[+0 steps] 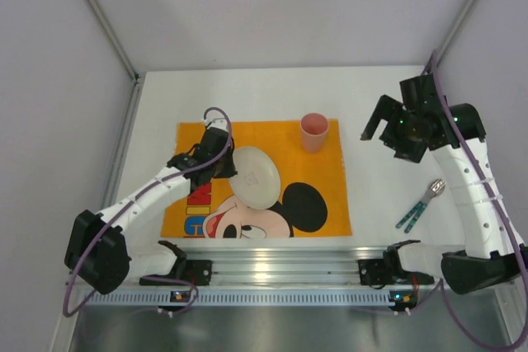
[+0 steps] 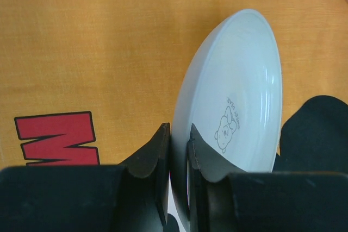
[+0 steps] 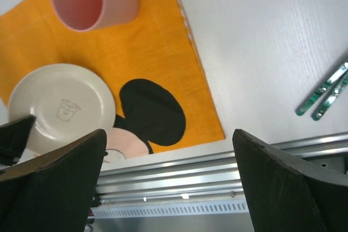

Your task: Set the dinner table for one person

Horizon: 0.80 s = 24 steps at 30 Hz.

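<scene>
My left gripper (image 1: 229, 167) is shut on the rim of a white plate (image 1: 256, 176) and holds it tilted above the orange Mickey Mouse placemat (image 1: 318, 166). In the left wrist view the fingers (image 2: 157, 158) pinch the plate (image 2: 239, 91) edge, bear logo showing. A pink cup (image 1: 313, 131) stands upright on the placemat's far right corner. My right gripper (image 1: 381, 132) is open and empty, raised over the white dinner table (image 1: 371, 96) right of the cup. The right wrist view shows the cup (image 3: 89, 1), the plate (image 3: 62, 107) and the placemat (image 3: 147, 58).
A fork and spoon with green handles (image 1: 421, 204) lie on the table at the right, also seen in the right wrist view (image 3: 323, 99). A metal rail (image 1: 272, 265) runs along the near edge. Grey walls enclose the table.
</scene>
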Each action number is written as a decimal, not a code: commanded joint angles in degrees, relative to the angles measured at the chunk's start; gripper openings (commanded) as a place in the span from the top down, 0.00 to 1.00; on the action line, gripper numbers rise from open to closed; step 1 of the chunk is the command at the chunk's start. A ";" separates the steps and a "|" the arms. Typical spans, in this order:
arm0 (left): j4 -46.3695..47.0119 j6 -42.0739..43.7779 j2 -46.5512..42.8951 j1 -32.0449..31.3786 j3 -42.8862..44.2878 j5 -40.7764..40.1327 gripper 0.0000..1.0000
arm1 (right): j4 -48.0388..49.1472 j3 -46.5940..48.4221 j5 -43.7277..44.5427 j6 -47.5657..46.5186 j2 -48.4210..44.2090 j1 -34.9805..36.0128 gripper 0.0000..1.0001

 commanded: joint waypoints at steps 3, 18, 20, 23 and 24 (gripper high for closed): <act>8.30 -1.60 1.06 4.97 -3.60 6.23 1.00 | 1.82 -9.04 -3.08 -7.56 -2.76 -13.70 0.00; 6.20 -2.39 8.28 5.59 -5.02 11.50 0.06 | 9.99 -29.00 2.44 -11.81 -0.38 -46.32 0.05; 4.45 -2.39 7.75 5.68 -4.23 11.59 0.05 | 12.79 -32.41 1.56 -11.27 -0.39 -49.31 0.12; 2.08 -2.04 7.31 5.59 -1.95 12.29 0.04 | 16.05 -36.29 1.12 -10.83 0.75 -50.64 0.17; 0.68 -2.04 7.04 5.59 -0.99 12.38 0.04 | 16.85 -37.26 0.60 -10.92 1.19 -50.64 0.19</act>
